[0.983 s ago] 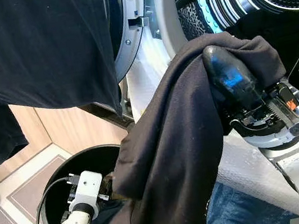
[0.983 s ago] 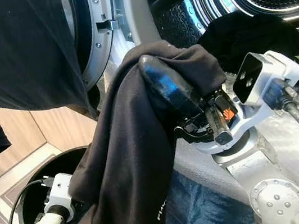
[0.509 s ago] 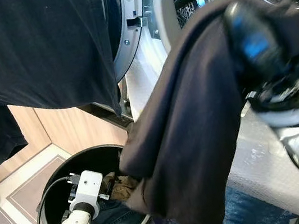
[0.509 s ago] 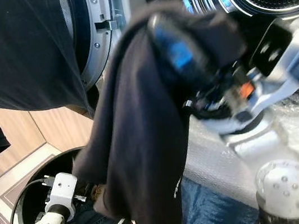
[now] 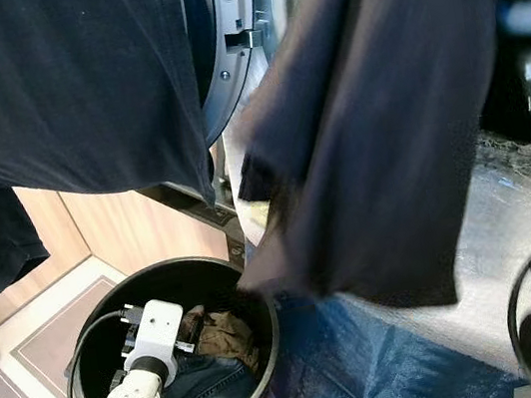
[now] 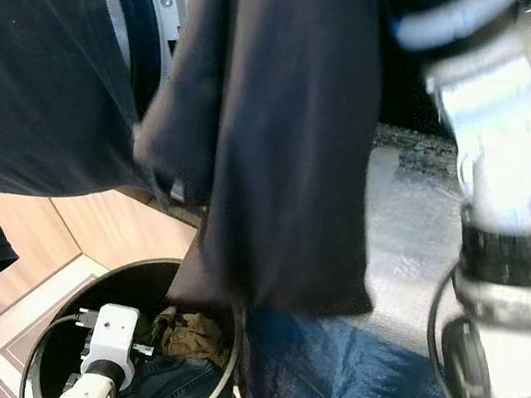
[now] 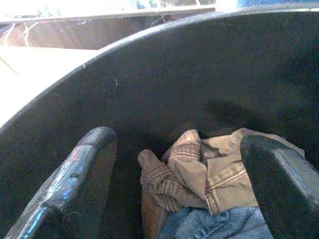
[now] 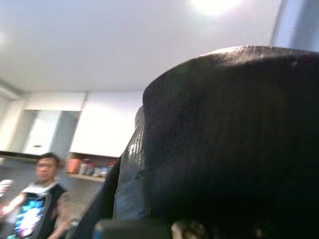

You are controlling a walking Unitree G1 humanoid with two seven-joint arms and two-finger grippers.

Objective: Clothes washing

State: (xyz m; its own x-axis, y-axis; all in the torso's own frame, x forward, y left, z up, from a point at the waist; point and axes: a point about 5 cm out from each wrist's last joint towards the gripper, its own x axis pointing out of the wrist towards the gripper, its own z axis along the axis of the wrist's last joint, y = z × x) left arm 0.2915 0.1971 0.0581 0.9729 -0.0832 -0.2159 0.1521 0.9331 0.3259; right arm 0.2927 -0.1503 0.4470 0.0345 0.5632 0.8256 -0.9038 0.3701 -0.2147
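Dark shirt lifted toward the washer, bin below

The washer (image 5: pixel 228 23) stands open behind the right tool; its shirt (image 5: pixel 383 110) hangs limp from it, soft and light, best held by a bunched fold. The bin (image 5: pixel 86 338) surrounds the left tool (image 7: pixel 179 164), fingers spread over tan cloth (image 7: pixel 199 169) on jeans (image 6: pixel 164 387). The right tool (image 8: pixel 164 199) is draped in fabric; I cannot tell its grip.

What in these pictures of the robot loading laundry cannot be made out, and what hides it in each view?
- Right claw: out of frame above in the eye views; draped by the dark garment in the right wrist view.
- Washer drum: behind the garment and blurred right arm.
- Bucket bottom: covered by jeans and tan cloth.
- Person: blurred.
- Left claw: open, hovering.
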